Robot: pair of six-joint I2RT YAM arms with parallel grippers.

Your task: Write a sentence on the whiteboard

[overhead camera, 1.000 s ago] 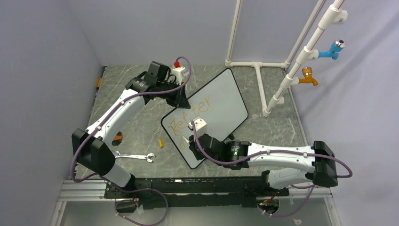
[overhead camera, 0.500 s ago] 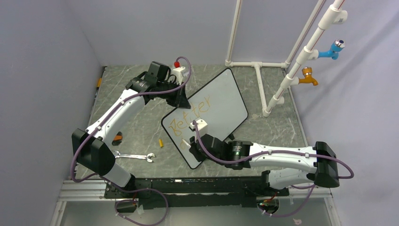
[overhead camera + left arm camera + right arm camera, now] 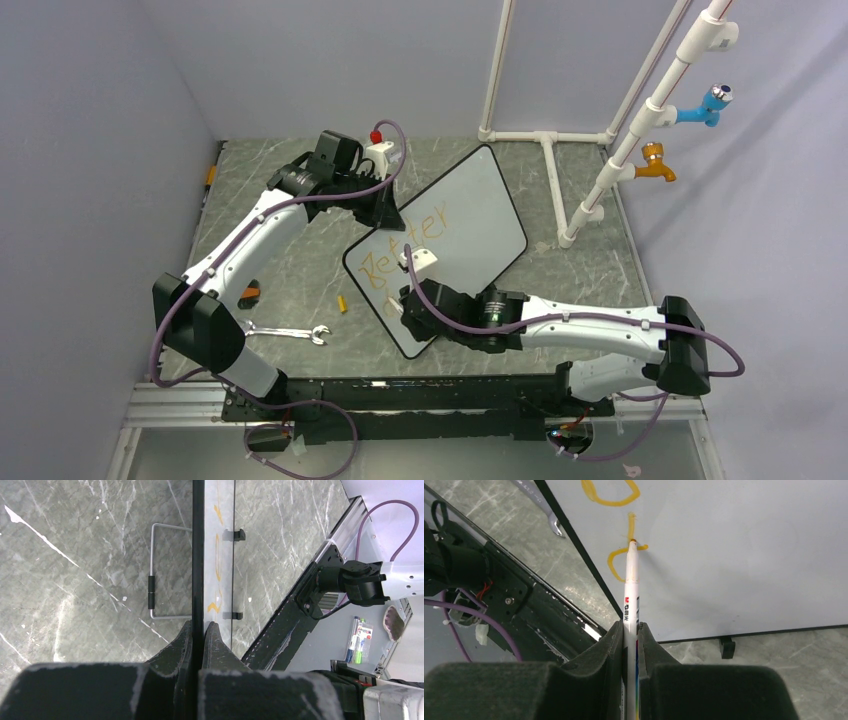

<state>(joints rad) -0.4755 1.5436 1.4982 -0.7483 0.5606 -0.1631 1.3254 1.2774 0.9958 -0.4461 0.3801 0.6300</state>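
- Right claw (image 3: pixel 629 630) clamped tight on a white marker (image 3: pixel 630 585), orange tip touching the whiteboard (image 3: pixel 744 555) at a half-formed loop.
- Left claw (image 3: pixel 198 630) pinched closed on the board's thin black frame, at its far-left edge.
- Board glossy white with rounded corners, set askew on the grey marbled worktop (image 3: pixel 290 250) between both arms.
- Sentence (image 3: pixel 430 228) in orange handwriting: "Better" slanting along the upper line, second line just begun beneath and partly hidden by the right arm.

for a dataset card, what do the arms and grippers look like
The left arm and right arm are white shells with black joints, each trailing a purple cable. The left gripper and right gripper have black wedge-shaped fingers with scuffed pale edges.
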